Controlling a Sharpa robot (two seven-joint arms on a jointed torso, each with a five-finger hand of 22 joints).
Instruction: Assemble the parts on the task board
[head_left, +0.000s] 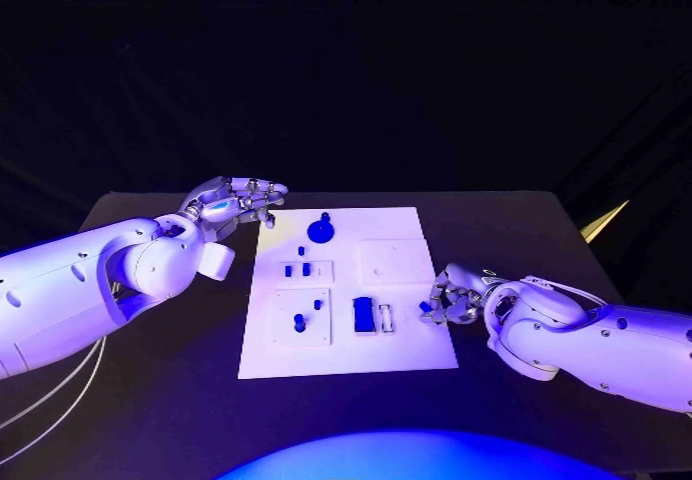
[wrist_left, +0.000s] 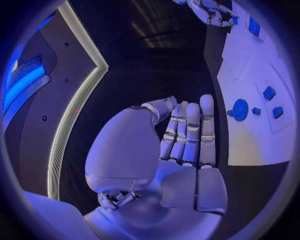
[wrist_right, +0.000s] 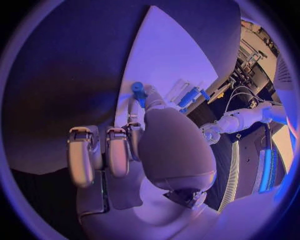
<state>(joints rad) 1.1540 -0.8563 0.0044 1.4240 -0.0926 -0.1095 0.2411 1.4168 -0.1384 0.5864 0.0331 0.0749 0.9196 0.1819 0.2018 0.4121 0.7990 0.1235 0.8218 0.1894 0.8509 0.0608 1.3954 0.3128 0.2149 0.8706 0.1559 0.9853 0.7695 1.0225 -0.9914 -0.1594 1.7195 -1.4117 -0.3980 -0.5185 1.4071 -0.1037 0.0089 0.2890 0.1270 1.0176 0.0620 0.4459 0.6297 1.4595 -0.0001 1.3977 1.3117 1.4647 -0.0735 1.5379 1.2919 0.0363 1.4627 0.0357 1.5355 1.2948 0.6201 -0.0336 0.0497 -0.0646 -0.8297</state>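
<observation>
— Where do we find the task board (head_left: 408, 350)?

— In the middle of the head view, flat on the black worktop (head_left: 159, 420). On it we see a round blue part (head_left: 322, 231) near its upper edge, two small blue parts (head_left: 296, 270) on a raised white tile left of centre, another small part (head_left: 300, 322) on the tile below that, and an upright blue block (head_left: 364, 314) just right of that tile.

— And our right hand (head_left: 453, 304)?

— At the board's right edge, centre right of the frame, fingers curled in. In the right wrist view we see a small blue piece (wrist_right: 137, 90) pinched at its fingertips.

— The left hand (head_left: 240, 200)?

— Upper left of the board, just off its corner. In the left wrist view its fingers (wrist_left: 189, 134) lie straight and together, holding nothing.
</observation>
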